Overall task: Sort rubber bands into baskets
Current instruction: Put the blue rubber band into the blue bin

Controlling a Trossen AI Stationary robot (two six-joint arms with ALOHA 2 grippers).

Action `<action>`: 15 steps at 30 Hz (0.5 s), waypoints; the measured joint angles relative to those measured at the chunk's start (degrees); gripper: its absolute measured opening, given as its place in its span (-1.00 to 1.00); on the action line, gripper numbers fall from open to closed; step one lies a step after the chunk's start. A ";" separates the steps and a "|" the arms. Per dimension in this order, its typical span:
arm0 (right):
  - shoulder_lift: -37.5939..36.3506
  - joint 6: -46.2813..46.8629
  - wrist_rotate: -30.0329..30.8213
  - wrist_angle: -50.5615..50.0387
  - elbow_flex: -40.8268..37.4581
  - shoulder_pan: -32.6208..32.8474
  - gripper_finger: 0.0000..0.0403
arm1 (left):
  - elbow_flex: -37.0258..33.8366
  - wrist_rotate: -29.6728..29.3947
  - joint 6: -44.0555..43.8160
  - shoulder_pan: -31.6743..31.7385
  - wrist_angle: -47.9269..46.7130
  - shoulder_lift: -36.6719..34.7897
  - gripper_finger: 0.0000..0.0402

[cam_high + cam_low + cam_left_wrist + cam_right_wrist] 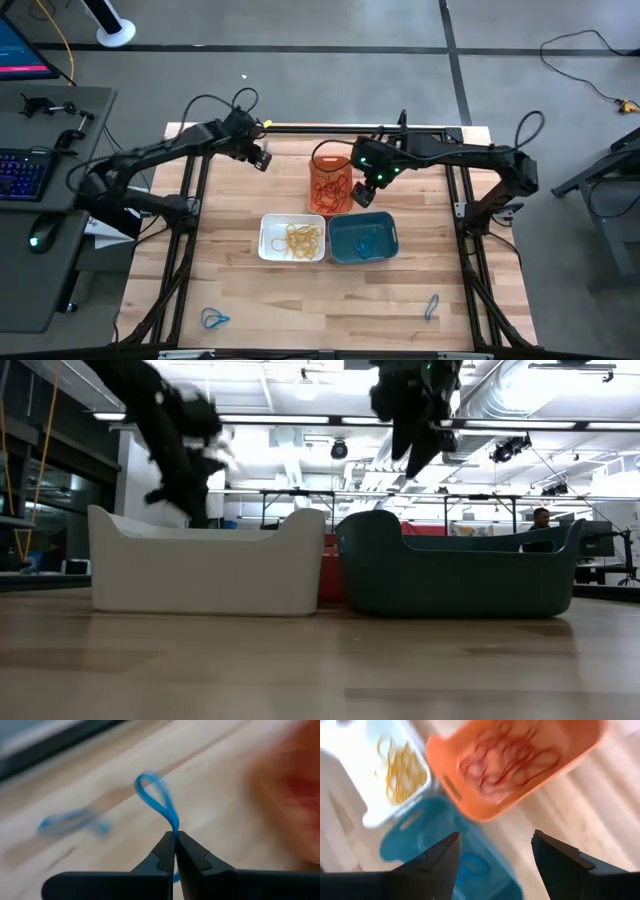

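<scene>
The left claw [175,840] is clamped on a thin blue rubber band [157,800], whose loop stands out just past its fingertips above the wooden surface [250,290]. The right claw [495,857], fingers apart, hangs over the orange plastic basket [330,180] and the teal plastic basket [362,238], beside the white plastic basket [292,238] of yellow bands.

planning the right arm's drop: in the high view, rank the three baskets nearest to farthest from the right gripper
1. orange basket, just left of the open right gripper.
2. teal basket, just below it toward the front edge.
3. white basket, front left, farthest.
</scene>
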 joint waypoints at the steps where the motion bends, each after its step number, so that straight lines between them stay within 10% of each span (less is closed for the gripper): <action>1: -0.96 0.42 1.47 0.40 0.00 -0.09 0.16 | 0.01 0.70 1.15 -1.72 1.26 -2.01 -1.00; 8: -7.79 10.30 15.00 4.14 0.02 -0.22 0.16 | 0.03 3.76 1.72 -16.91 18.60 -7.69 -1.00; 15: -10.07 14.37 18.89 5.53 0.03 -0.22 0.16 | 0.03 6.97 -3.17 -32.98 38.47 3.49 -1.00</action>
